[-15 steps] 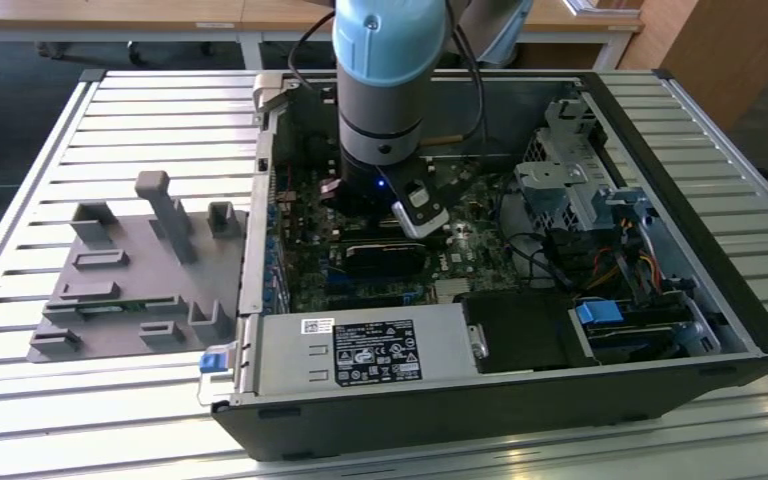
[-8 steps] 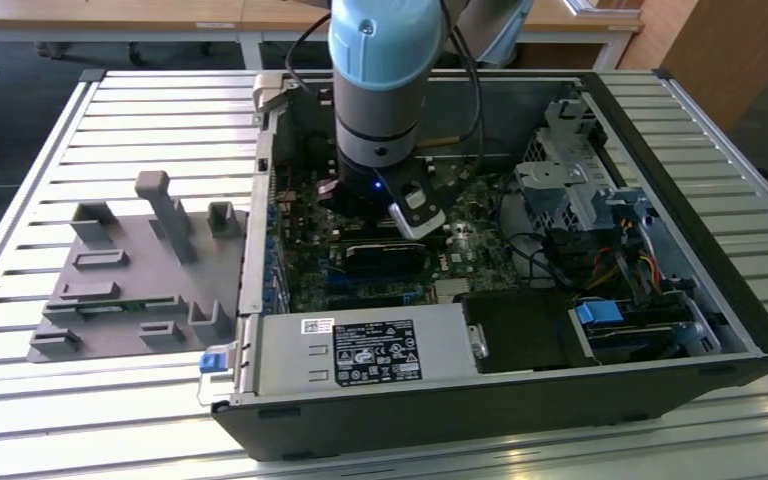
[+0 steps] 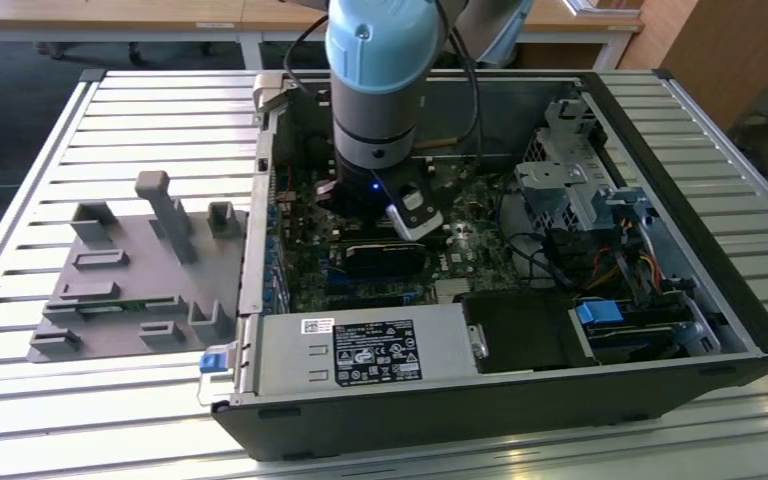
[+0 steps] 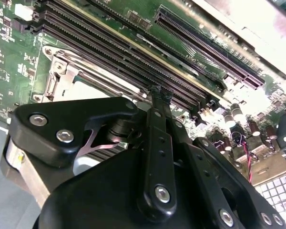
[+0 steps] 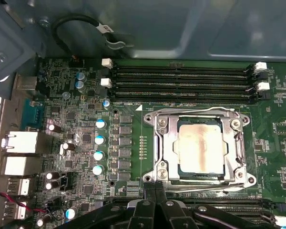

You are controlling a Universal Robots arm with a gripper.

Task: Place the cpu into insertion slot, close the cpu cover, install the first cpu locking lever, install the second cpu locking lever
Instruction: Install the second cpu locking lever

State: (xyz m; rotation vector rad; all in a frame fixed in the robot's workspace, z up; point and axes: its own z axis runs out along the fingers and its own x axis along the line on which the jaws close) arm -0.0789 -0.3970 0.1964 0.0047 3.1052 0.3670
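Note:
The cpu (image 5: pixel 200 148), a pale silvery square, lies in the insertion slot (image 5: pixel 150 178) on the green motherboard. The cpu cover (image 5: pixel 163 143), a shiny metal frame with a square window, is folded flat over the chip. Thin metal lever rods (image 5: pixel 195 111) run along the frame's edges; I cannot tell whether they are latched. My gripper (image 5: pixel 155 190) hovers just beside the socket's edge, by a bank of memory slots, shut with nothing between its black fingers. In the second wrist view the gripper (image 4: pixel 159 91) sits above the socket (image 4: pixel 69 76). The arm (image 3: pixel 377 90) reaches down into the open computer case.
Long black memory slots (image 5: pixel 181 83) run beside the socket, with capacitors (image 5: pixel 99 138) and rear ports (image 5: pixel 19 143) on another side. The case (image 3: pixel 731 330) holds a power supply (image 3: pixel 357 350) and a drive cage (image 3: pixel 571 190). A grey fixture plate (image 3: pixel 131 280) lies at the exterior view's left.

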